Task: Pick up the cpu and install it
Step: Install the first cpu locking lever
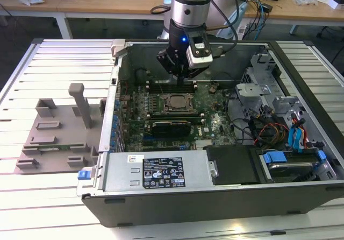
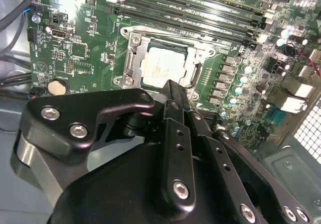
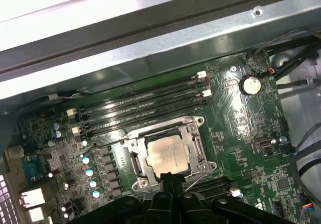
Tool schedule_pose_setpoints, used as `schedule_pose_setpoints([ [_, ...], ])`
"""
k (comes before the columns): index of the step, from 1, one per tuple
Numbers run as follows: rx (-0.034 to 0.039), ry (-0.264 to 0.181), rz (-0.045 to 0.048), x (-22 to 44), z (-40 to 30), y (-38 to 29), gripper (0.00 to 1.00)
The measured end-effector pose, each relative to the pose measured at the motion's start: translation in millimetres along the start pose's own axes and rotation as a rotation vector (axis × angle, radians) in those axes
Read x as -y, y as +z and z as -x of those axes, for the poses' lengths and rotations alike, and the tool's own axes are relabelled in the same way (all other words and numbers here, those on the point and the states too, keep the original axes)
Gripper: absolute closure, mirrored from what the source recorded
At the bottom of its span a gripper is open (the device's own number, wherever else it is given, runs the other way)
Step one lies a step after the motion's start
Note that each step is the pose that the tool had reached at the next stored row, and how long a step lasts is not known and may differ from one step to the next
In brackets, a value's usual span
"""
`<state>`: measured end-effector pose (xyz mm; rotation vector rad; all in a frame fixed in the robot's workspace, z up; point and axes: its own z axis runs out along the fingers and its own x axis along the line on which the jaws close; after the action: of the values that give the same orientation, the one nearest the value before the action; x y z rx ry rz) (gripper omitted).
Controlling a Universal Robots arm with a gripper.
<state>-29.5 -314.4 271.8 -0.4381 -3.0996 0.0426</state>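
The cpu point(image 2: 163, 68) point(image 3: 170, 153), a pale silver square chip, lies flat in the metal-framed socket on the green motherboard point(image 1: 215, 124) inside the open computer case. In the exterior view the cpu point(image 1: 176, 101) is just below and in front of my gripper point(image 1: 180, 78), which hangs above the board near the case's back wall. In both wrist views the black fingertips point(image 2: 173, 91) point(image 3: 170, 178) are pressed together with nothing between them, hovering apart from the chip at the socket's edge.
Memory slots point(image 3: 145, 103) run beside the socket. A long black expansion card point(image 1: 171, 126) lies in front of it. The drive cage and cables point(image 1: 279, 121) fill the exterior view's right. A grey plastic fixture point(image 1: 59, 132) sits outside the case on the left.
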Motion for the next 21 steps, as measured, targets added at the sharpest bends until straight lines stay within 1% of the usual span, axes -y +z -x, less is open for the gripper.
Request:
schedule_pose_setpoints([
  [5,0.0009,-0.031,-0.0002,0.0,0.0,0.0,0.89],
  [12,0.0028,-0.096,-0.0007,0.0,0.0,0.0,0.89],
  [14,0.0030,-0.105,-0.0008,0.0,0.0,0.0,0.89],
  [15,0.0034,-0.119,-0.0009,0.0,0.0,0.0,0.89],
  [19,0.0043,-0.150,-0.0011,0.0,0.0,0.0,0.89],
  [21,0.0045,-0.157,-0.0011,0.0,0.0,0.0,0.89],
])
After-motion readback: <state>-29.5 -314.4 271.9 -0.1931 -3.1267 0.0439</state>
